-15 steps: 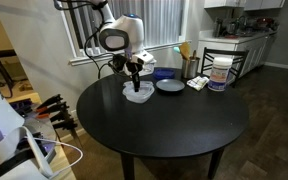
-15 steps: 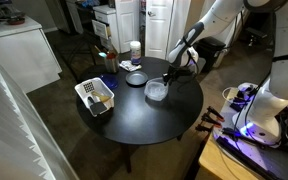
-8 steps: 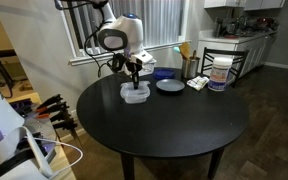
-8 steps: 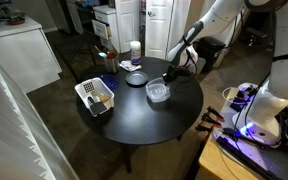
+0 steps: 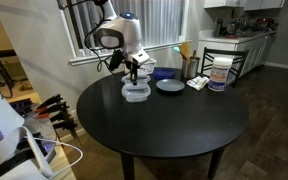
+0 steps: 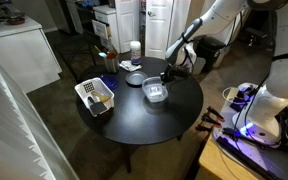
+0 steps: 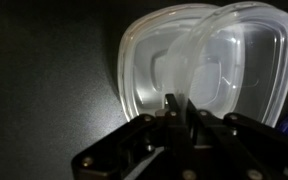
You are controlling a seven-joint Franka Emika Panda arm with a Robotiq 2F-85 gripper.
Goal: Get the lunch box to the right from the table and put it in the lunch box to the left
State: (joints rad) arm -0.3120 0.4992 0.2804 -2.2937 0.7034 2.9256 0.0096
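Clamping the lunch box to the right (image 7: pixel 239 60) by its rim, pincer (image 7: pixel 180 106) nearly closed

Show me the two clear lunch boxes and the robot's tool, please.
upper lunch box (image 7: pixel 249 70), wrist view, its clear bottom.
lower lunch box (image 7: pixel 136 70), wrist view, its left side.
tool (image 7: pixel 186 108), wrist view, midway between its fingertips.

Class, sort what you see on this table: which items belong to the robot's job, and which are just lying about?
Job: gripper, held clear lunch box, second clear lunch box under it, round black table.
Lying about: blue bowl, dark dish, white tub, white basket.
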